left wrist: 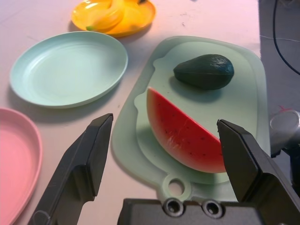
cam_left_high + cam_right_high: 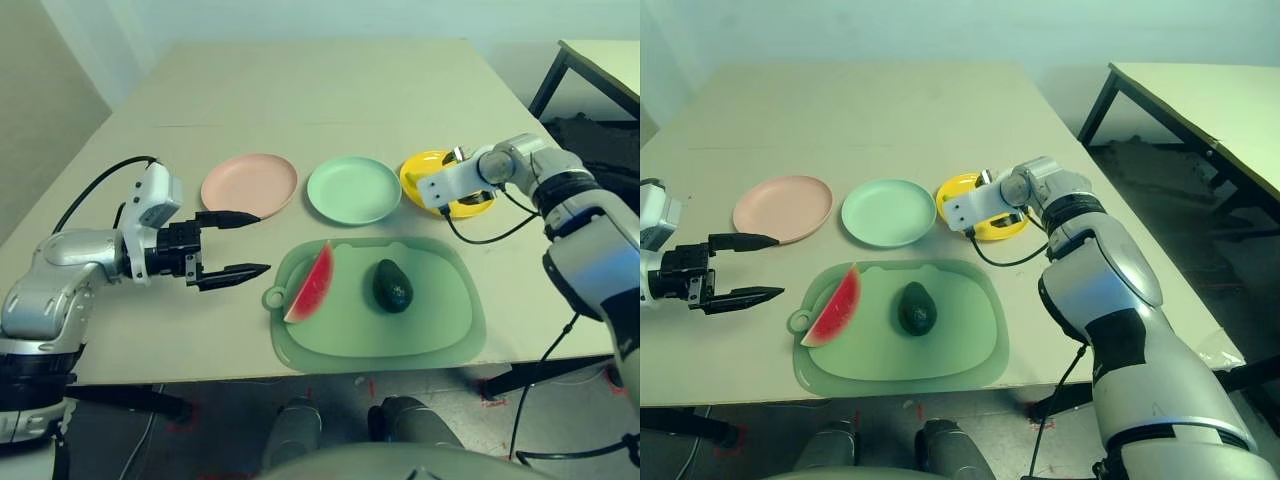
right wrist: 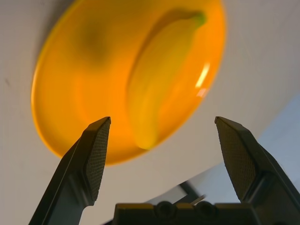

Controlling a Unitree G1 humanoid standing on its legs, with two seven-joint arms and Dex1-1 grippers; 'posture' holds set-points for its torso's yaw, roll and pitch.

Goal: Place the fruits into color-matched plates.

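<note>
A red watermelon wedge (image 2: 311,284) and a dark green avocado (image 2: 392,285) lie side by side on the pale green cutting mat (image 2: 440,315). The yellow banana (image 3: 157,79) lies in the yellow plate (image 2: 422,170). Left of that plate stand the mint green plate (image 2: 353,189) and the salmon pink plate (image 2: 249,184), both bare. My left gripper (image 2: 232,245) is open, low over the table just left of the mat, pointing at the watermelon. My right gripper (image 3: 161,122) is open above the yellow plate, with the banana lying free below its fingers.
A black cable (image 2: 490,235) loops from my right wrist across the table between the yellow plate and the mat. The mat's loop tab (image 2: 273,298) faces my left gripper. A second table (image 2: 600,55) stands at the back right. The table's front edge runs just past the mat.
</note>
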